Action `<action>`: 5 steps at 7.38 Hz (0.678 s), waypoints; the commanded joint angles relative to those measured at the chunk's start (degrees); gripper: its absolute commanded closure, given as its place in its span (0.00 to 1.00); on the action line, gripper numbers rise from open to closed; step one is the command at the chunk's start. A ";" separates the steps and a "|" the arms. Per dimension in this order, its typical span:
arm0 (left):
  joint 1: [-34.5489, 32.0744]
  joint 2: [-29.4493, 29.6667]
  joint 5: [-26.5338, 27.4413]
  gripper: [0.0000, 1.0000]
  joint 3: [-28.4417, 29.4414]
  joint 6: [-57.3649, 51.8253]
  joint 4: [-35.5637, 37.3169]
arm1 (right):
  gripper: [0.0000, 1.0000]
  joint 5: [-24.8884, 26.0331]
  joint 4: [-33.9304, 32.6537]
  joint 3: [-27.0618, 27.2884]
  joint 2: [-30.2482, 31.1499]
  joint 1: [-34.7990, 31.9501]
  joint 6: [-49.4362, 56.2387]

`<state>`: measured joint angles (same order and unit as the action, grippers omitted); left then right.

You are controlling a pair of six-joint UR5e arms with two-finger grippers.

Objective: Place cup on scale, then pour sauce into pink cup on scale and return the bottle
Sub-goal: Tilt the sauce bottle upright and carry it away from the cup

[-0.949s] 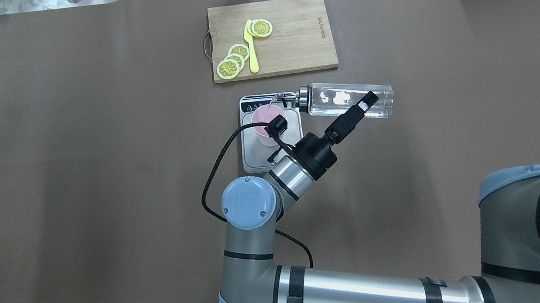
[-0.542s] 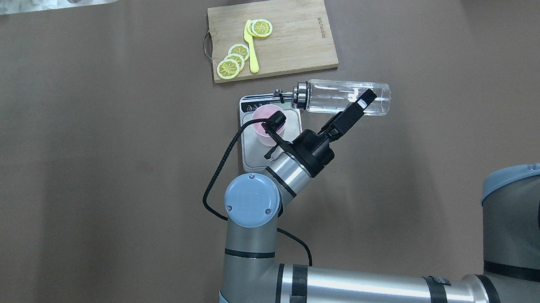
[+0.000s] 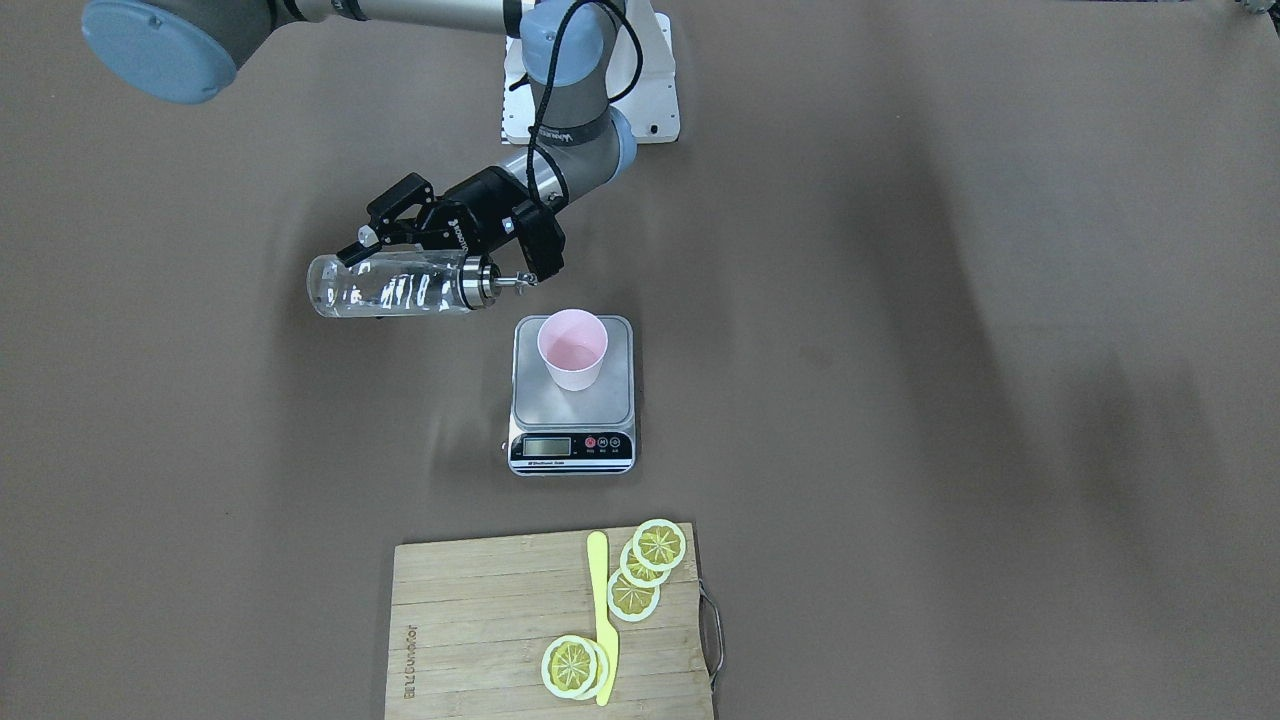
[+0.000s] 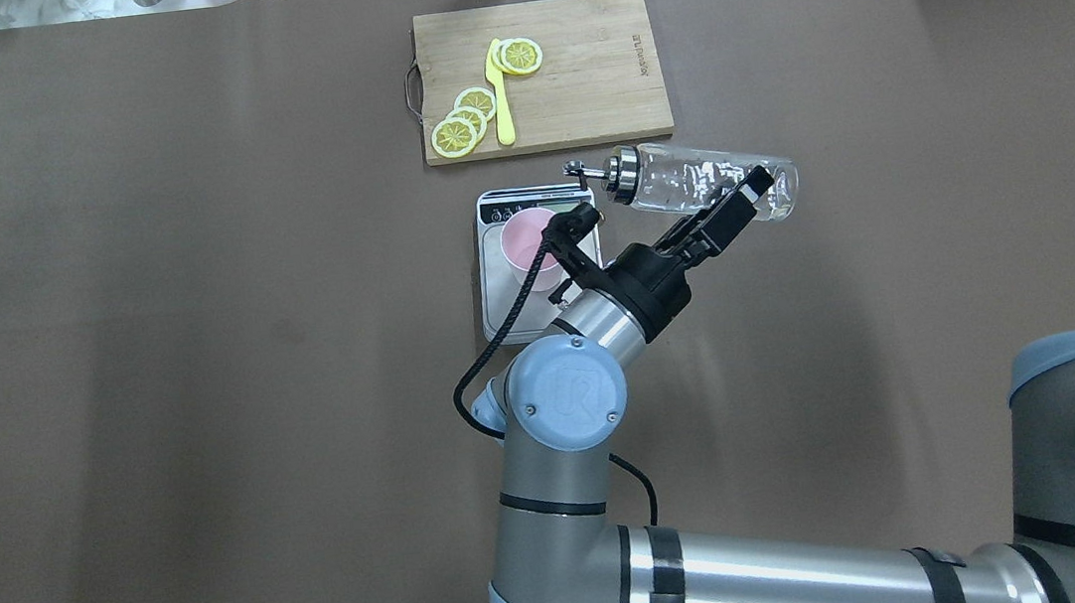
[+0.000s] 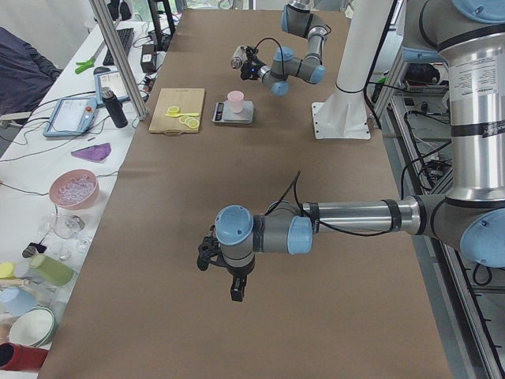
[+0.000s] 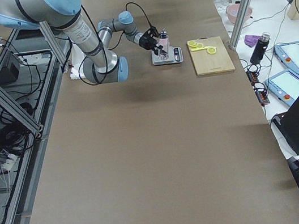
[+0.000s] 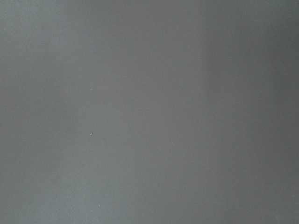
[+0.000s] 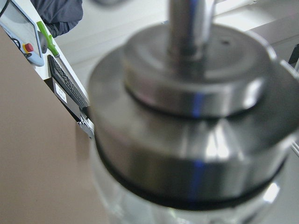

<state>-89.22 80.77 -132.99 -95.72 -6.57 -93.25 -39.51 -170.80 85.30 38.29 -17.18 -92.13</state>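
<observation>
Taking 12 o'clock as straight away from the robot in the overhead view, the right arm reached in from 5 o'clock, forearm low across the table [image 4: 206, 376], with its wrist bent toward 2 o'clock. The right gripper [image 4: 746, 195] had its fingers clamped across the bottle [image 4: 685, 186] near its base. The bottle hung almost level above the table, base toward 3 o'clock and metal spout [image 4: 576, 171] toward 9 o'clock. It sat at about 2 o'clock from the cup [image 3: 572, 348], which stood upright on the scale [image 3: 535, 395]. The spout ended near the scale's 1 o'clock corner, apart from the cup's rim. I could not tell how much sauce was in either vessel.

The left arm lay stretched along the near end of the side view from the robot's left, and the left gripper [image 5: 236, 290] pointed down at bare table. Whether its fingers were together or apart could not be told.

Half a second before, the spout had been over the scale's display end, close beside the cup's rim. Since then the bottle, wrist and elbow joint had all shifted toward 3 o'clock. The cup and scale had not moved.
</observation>
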 commanded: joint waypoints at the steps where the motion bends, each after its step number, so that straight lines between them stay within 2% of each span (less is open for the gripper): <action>1: 0.01 0.00 -0.07 0.01 -0.43 0.06 0.00 | 1.00 0.31 7.55 11.34 6.07 -0.92 7.90; 2: -0.07 0.00 -0.07 0.01 -0.35 -0.02 -0.09 | 1.00 0.31 11.94 14.86 8.87 -1.71 10.02; 5: 0.01 0.00 -0.07 0.01 -0.17 -0.20 -0.18 | 1.00 -1.96 34.67 22.61 14.51 -5.12 27.57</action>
<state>-89.22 80.77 -133.07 -95.94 -6.72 -93.36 -40.01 -145.81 104.93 50.20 -20.45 -71.38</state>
